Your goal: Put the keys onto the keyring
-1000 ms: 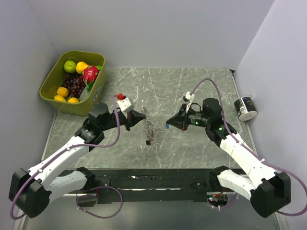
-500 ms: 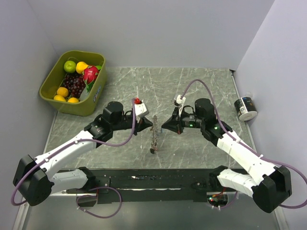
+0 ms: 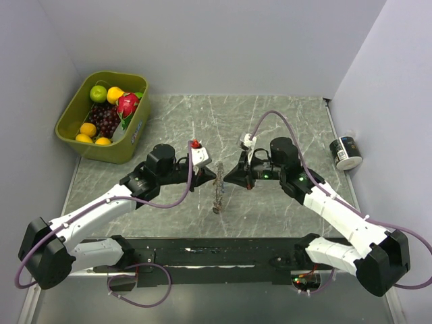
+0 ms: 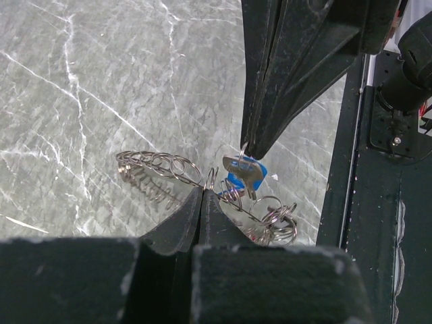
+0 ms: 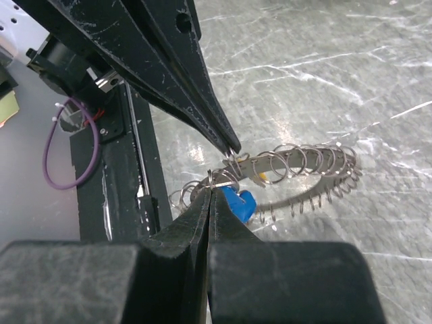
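Note:
The keyring (image 3: 217, 192) is a thin silvery ring hung with many small split rings, held on edge well above the table. My left gripper (image 3: 214, 177) is shut on its rim; its closed tips (image 4: 202, 191) meet the wire. The keyring (image 4: 152, 165) runs to both sides of them. My right gripper (image 3: 227, 180) is shut on the small split ring of a blue-headed key (image 5: 237, 202), right against the keyring (image 5: 304, 162). The blue key (image 4: 244, 177) hangs under the right gripper's tip. Both tips nearly touch. A yellow bit (image 5: 260, 174) shows behind the ring; other keys are not clear.
A green bin of fruit (image 3: 101, 116) stands at the back left. A small black-and-white can (image 3: 345, 152) lies by the right wall. A black rail (image 3: 223, 253) runs along the near edge. A cluster of small rings (image 4: 277, 223) hangs at the keyring's near end.
Both grippers have moved inward to the table's middle. The left carried the keyring to the right, the right brought the blue key left, and their tips now meet.

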`<control>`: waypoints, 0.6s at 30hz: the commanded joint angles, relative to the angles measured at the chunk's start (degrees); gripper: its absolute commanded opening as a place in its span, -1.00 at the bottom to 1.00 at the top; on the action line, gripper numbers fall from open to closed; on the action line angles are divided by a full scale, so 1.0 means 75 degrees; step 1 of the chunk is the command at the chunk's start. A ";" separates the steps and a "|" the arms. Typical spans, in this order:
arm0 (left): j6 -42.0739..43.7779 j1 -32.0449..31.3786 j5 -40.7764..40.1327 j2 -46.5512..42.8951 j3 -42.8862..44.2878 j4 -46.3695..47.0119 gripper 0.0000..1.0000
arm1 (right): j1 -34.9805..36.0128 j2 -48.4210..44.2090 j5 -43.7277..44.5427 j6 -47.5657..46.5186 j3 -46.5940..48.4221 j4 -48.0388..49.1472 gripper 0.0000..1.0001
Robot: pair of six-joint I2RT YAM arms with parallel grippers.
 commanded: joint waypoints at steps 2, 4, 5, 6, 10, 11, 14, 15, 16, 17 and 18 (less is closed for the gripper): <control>0.0038 -0.0081 0.0010 -0.0023 0.0403 0.0565 -0.98 | 0.0176 0.0076 0.0023 -0.0126 0.0395 0.0263 -1.00; 0.0062 -0.0092 0.0034 0.0023 0.0450 0.0506 -0.98 | 0.0200 0.0158 0.0035 -0.0149 0.0465 0.0216 -1.00; 0.0073 -0.0104 0.0045 0.0024 0.0450 0.0495 -0.98 | 0.0212 0.0193 0.0046 -0.0138 0.0454 0.0239 -1.00; 0.0073 -0.0116 0.0046 0.0047 0.0473 0.0506 -0.98 | 0.0223 0.0205 0.0047 -0.0126 0.0454 0.0274 -1.00; 0.0085 -0.0151 0.0057 0.0141 0.0497 0.0448 -0.98 | 0.0247 0.0357 0.0140 -0.0067 0.0465 0.0333 -1.00; 0.0108 -0.0186 0.0069 0.0153 0.0509 0.0424 -0.98 | 0.0247 0.0381 0.0164 -0.0056 0.0489 0.0321 -1.00; 0.0109 -0.0256 0.0081 0.0211 0.0521 0.0389 -0.97 | 0.0247 0.0404 0.0292 -0.0032 0.0477 0.0356 -1.00; 0.0120 -0.0268 0.0081 0.0223 0.0532 0.0377 -0.98 | 0.0258 0.0393 0.0327 -0.0032 0.0466 0.0368 -1.00; 0.0120 -0.0292 0.0057 0.0235 0.0532 0.0377 -0.98 | 0.0235 0.0381 0.0351 -0.0032 0.0454 0.0357 -1.00; 0.0109 -0.0315 0.0057 0.0235 0.0521 0.0377 -0.98 | 0.0247 0.0369 0.0467 -0.0021 0.0442 0.0380 -1.00; 0.0097 -0.0315 0.0046 0.0235 0.0509 0.0377 -0.98 | 0.0247 0.0358 0.0515 -0.0009 0.0419 0.0380 -1.00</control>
